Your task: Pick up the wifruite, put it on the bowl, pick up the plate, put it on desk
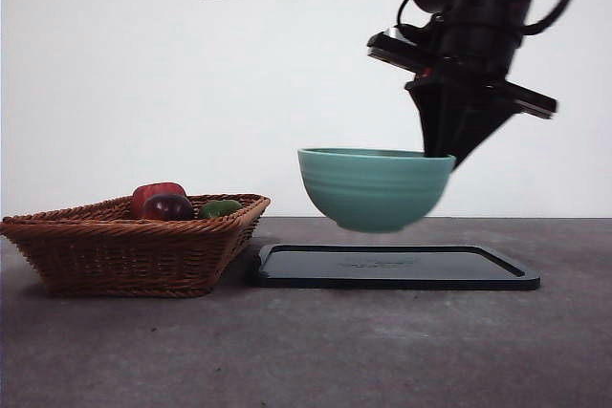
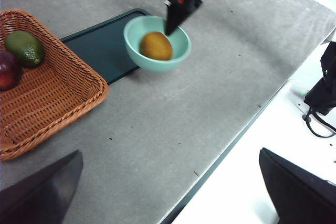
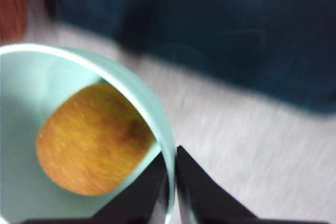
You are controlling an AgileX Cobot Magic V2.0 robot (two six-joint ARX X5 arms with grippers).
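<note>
Above the black tray [image 1: 397, 268], I see the bowl [image 1: 375, 188] lifted clear, rim up and roughly level. Inside lies the wifruite [image 2: 156, 45], slightly oval, its long axis running about 10-to-4 o'clock in my left wrist view. My right end effector [image 3: 171, 177] pinches the bowl's rim, one jaw inside, one outside. My left end effector [image 2: 173, 192] waits spread wide over the table [image 1: 306, 351].
</note>
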